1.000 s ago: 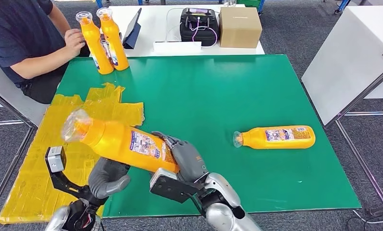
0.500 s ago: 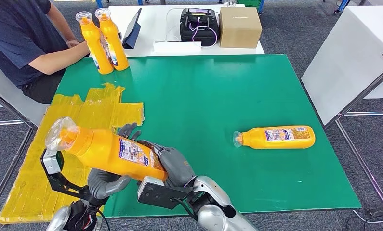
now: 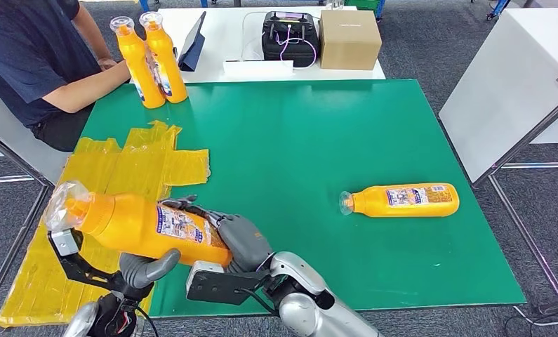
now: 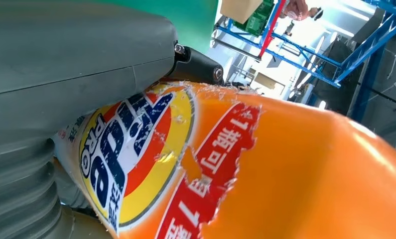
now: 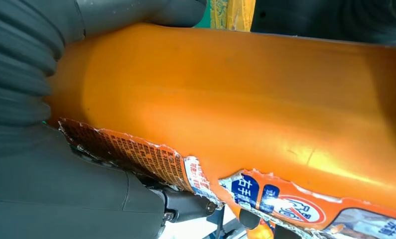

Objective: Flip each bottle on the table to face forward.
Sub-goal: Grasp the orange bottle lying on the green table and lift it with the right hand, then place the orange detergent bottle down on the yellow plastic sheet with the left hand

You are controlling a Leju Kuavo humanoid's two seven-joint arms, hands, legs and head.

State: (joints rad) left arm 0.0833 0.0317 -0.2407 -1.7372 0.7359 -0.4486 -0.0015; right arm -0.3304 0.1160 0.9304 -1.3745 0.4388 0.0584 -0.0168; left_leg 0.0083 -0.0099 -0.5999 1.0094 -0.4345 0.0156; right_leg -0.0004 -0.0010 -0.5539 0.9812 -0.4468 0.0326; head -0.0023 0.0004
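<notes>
An orange bottle (image 3: 139,226) with a torn label is held well above the front left of the green mat (image 3: 311,133), tilted with its clear cap raised toward the left. My right hand (image 3: 239,240) grips its base end. My left hand (image 3: 144,270) cups it from beneath at mid-body. The left wrist view shows the bottle (image 4: 295,164) pressed against that left hand (image 4: 61,59). In the right wrist view the bottle (image 5: 235,94) lies in the right hand (image 5: 41,179). A second orange bottle (image 3: 402,200) lies on its side at the mat's right.
Two orange bottles (image 3: 151,60) stand upright at the mat's far left corner, beside a seated person (image 3: 37,63). Yellow tape patches (image 3: 132,165) cover the left side of the table. A white table behind carries a cardboard box (image 3: 349,38) and a black case (image 3: 290,35).
The held bottle has moved slightly left, the right hand going with it. The person's hand has moved behind the upright bottles.
</notes>
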